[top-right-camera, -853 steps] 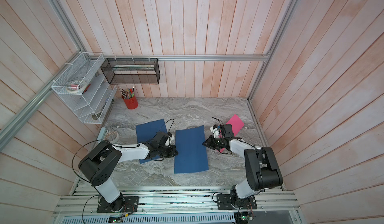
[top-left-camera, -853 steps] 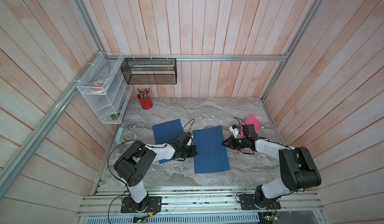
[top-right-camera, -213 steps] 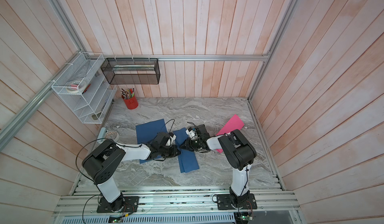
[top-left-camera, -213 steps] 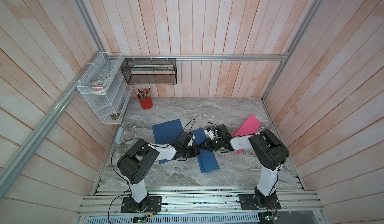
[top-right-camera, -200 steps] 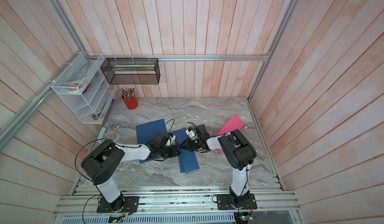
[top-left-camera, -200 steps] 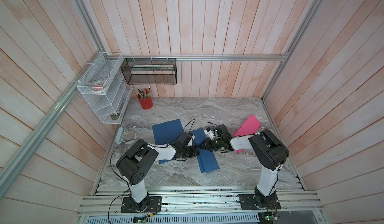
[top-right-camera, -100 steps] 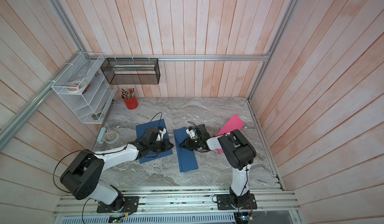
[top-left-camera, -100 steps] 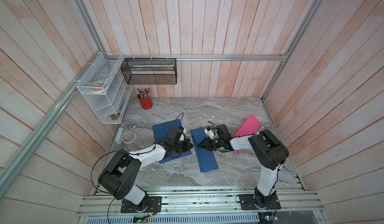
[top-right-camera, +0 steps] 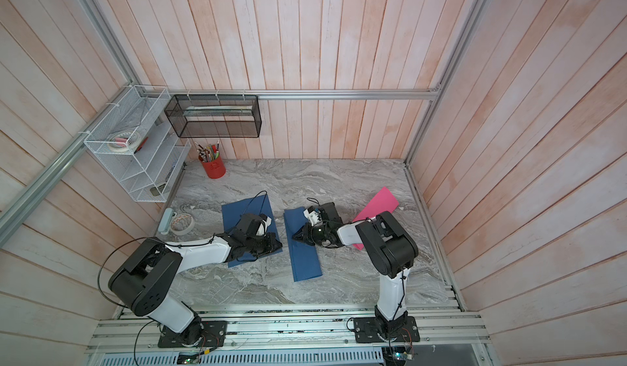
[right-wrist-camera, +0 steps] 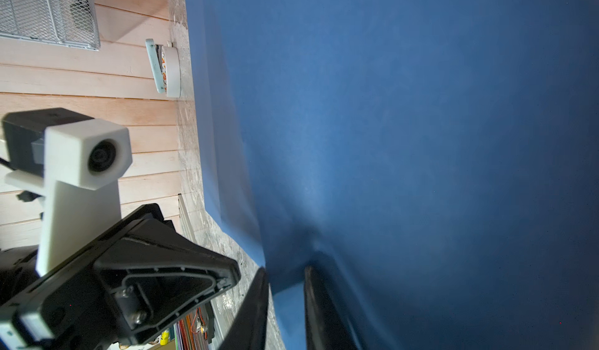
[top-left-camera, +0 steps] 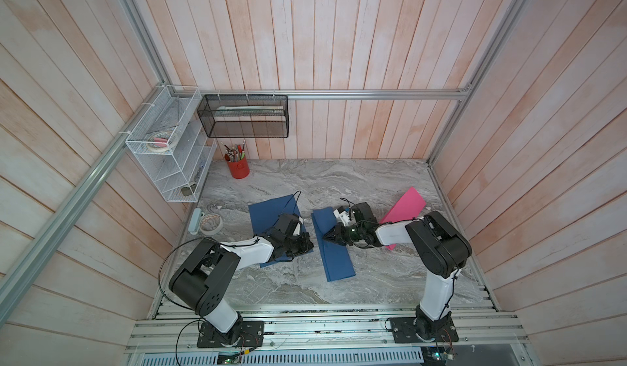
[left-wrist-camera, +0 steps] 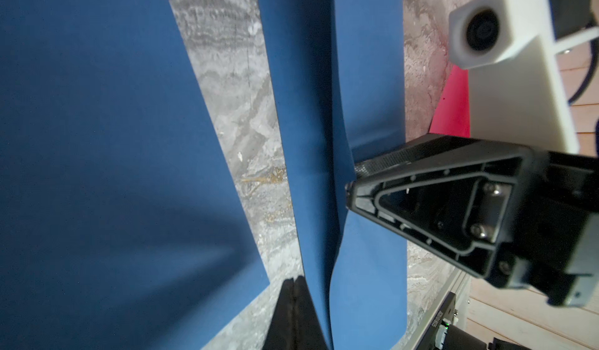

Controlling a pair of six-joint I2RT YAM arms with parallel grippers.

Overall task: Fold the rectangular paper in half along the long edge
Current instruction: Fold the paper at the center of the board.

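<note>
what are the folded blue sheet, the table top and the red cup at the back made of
Folded blue sheet: looks like thin matte paper or light card; its upper layer bows in a soft curve and shows no glare.
Tabletop: grey veined marble look, possibly a printed laminate; cannot tell which.
Red cup: smooth, opaque, probably plastic or painted metal; too small to settle.

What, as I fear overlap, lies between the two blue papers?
Bare marble table between the flat paper and folded paper, the left gripper at one end: left wrist view.
</note>
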